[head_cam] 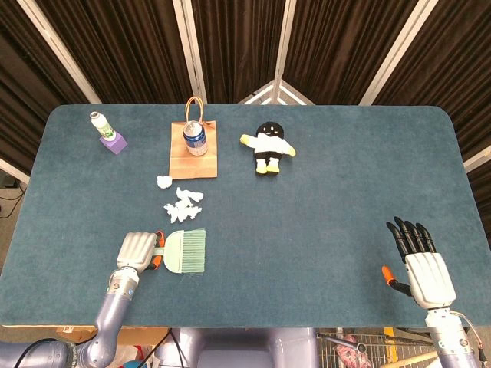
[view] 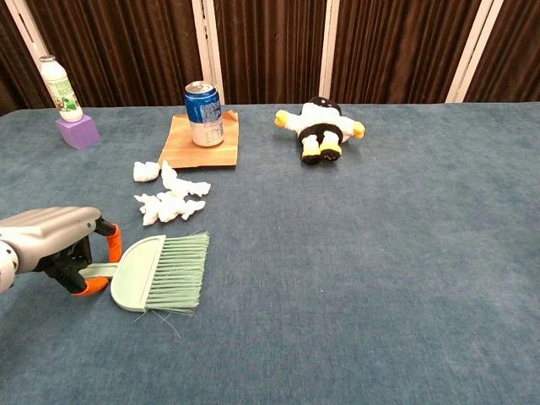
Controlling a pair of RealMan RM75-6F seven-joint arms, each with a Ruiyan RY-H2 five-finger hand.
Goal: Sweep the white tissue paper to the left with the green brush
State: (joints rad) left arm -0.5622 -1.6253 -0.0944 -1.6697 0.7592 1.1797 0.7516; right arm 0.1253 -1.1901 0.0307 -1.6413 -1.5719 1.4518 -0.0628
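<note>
The green brush (head_cam: 186, 251) (view: 162, 272) lies on the blue table near the front left, bristles pointing right. My left hand (head_cam: 136, 251) (view: 49, 239) is at its handle end; the orange-tipped thumb and fingers close around the thin handle (view: 98, 270). White tissue paper (head_cam: 182, 203) (view: 171, 203) lies crumpled just beyond the brush, with one small wad (head_cam: 163, 182) (view: 146, 171) a little farther back. My right hand (head_cam: 418, 264) hovers above the table at the front right with fingers spread, holding nothing. The chest view does not show it.
A blue can (head_cam: 195, 138) (view: 204, 113) stands on a brown paper bag (head_cam: 192, 162) (view: 187, 145) behind the tissue. A black-and-white plush (head_cam: 268, 148) (view: 321, 126) lies to its right. A small bottle on a purple block (head_cam: 108, 135) (view: 72, 114) stands at the back left.
</note>
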